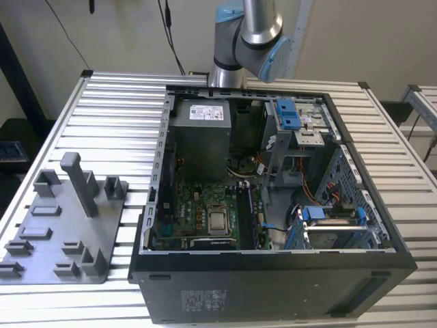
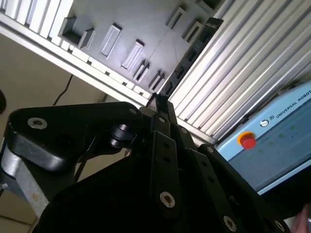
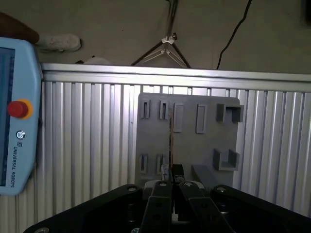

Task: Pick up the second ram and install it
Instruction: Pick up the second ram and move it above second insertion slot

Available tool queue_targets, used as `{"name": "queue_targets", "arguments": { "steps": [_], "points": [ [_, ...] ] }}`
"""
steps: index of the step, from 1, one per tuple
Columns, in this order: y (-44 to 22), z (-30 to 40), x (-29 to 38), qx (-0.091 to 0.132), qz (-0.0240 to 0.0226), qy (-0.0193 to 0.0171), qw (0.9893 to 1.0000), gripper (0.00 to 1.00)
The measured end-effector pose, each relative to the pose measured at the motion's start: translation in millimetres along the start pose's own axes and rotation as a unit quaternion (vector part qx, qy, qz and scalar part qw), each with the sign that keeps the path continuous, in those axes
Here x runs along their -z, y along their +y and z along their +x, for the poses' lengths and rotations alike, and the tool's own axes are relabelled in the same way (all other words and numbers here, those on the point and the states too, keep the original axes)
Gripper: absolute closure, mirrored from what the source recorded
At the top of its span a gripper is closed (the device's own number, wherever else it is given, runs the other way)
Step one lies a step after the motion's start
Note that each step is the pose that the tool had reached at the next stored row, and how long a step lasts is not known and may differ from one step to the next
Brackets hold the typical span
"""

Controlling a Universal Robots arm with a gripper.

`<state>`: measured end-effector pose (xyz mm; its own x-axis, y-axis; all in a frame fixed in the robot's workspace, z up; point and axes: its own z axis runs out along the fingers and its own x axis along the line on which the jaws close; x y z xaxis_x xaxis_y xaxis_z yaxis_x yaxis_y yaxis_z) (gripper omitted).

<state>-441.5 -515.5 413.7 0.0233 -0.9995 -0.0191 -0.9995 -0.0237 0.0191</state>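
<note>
In the first wrist view my gripper (image 3: 172,169) hangs high above the grey tray (image 3: 187,145), fingers pressed together. A thin dark strip with a brownish edge, the second ram (image 3: 170,136) seen edge-on, sticks out from between the fingertips over the tray's middle. The second wrist view shows the same shut gripper (image 2: 158,103) with the tray (image 2: 146,24) far beyond it. In the exterior view the grey tray (image 1: 41,239) lies at the left with bare slots and an upright post (image 1: 80,183). The open computer case (image 1: 273,280) lies beside it, its motherboard (image 1: 205,212) exposed.
The arm's base (image 1: 247,34) stands behind the case on a ribbed aluminium table (image 1: 116,116). A blue teach pendant with a red button (image 3: 17,121) lies off the table's side, and it also appears in the second wrist view (image 2: 272,141). Drive cages and cables (image 1: 321,205) crowd the case at the exterior view's right.
</note>
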Motion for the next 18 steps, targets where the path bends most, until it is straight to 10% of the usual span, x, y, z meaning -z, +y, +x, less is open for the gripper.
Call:
{"name": "queue_targets", "arguments": {
  "steps": [18],
  "points": [
    [-8.7, 0.1, 5.2, -0.007, 0.0005, 0.0000, 1.0000, 0.88]
  ]
}}
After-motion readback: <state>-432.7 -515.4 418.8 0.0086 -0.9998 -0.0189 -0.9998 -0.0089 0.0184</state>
